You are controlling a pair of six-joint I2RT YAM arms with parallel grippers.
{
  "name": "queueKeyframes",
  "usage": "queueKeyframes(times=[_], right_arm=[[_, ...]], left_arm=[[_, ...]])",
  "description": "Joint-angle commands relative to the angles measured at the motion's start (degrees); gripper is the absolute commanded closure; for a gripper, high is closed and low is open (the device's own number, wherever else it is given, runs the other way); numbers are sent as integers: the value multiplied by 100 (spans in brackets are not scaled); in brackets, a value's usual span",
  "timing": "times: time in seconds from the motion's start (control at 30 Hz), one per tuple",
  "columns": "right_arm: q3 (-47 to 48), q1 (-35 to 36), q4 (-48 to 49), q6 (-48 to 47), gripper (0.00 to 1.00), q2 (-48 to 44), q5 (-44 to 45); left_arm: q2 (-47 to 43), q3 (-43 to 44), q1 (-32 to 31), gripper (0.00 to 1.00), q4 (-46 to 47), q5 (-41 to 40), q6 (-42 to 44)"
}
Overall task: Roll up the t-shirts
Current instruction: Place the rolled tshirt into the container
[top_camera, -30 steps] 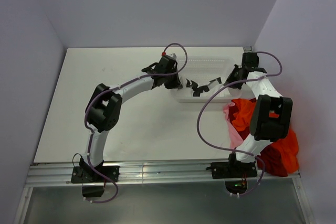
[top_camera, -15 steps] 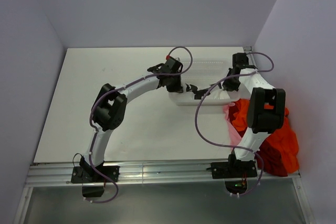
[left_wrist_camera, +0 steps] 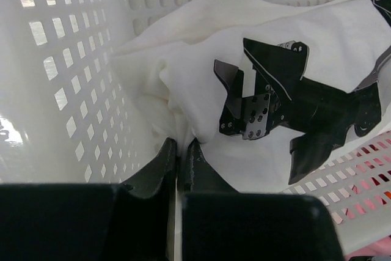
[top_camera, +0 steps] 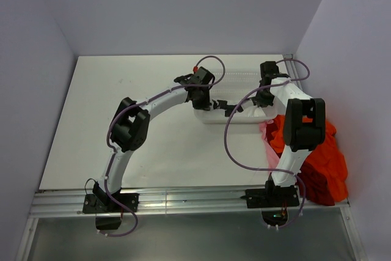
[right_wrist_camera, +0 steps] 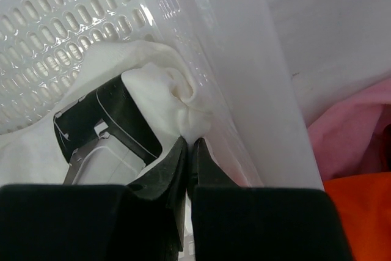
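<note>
**White shirt pinched in the basket**

On the table (top_camera: 122, 108), orange-red t-shirts (top_camera: 324, 163) lie heaped at the right edge, too bunched to count. One mesh basket (left_wrist_camera: 61, 59) holds one white t-shirt (left_wrist_camera: 201, 47). Two pincers, left gripper (left_wrist_camera: 180, 151) and right gripper (right_wrist_camera: 189, 146), are each clenched on its cloth at opposite ends. Best open both and let the shirt go in the basket.

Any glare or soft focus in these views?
Top external: even light, glare on the metal rail. Left wrist: left gripper soft and dark up close, white t-shirt print sharp. Right wrist: highlight streak on the basket wall, right gripper blurred.
</note>
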Motion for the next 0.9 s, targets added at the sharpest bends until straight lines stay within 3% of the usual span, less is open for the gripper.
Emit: queueKeyframes(times=[0.0,0.2,0.33,0.4,0.53,0.87], right_arm=[[129,14,-29,-69,95,0,335],[94,14,42,-60,80,-202,256],[94,14,120,-77,68,-395,55],[102,14,138,-51,63,-510,-16],[304,14,33,-33,63,-694,-78],[-11,14,278,-7,71,-1186,-990]], left_arm=[[211,229,3,100,-628,-351,82],[325,483,12,95,-752,-307,99],[255,528,11,76,-752,-351,91],[185,571,11,71,-778,-403,73],[132,738,12,60,-866,-421,73],[18,1169,3,55,-849,-245,29]])
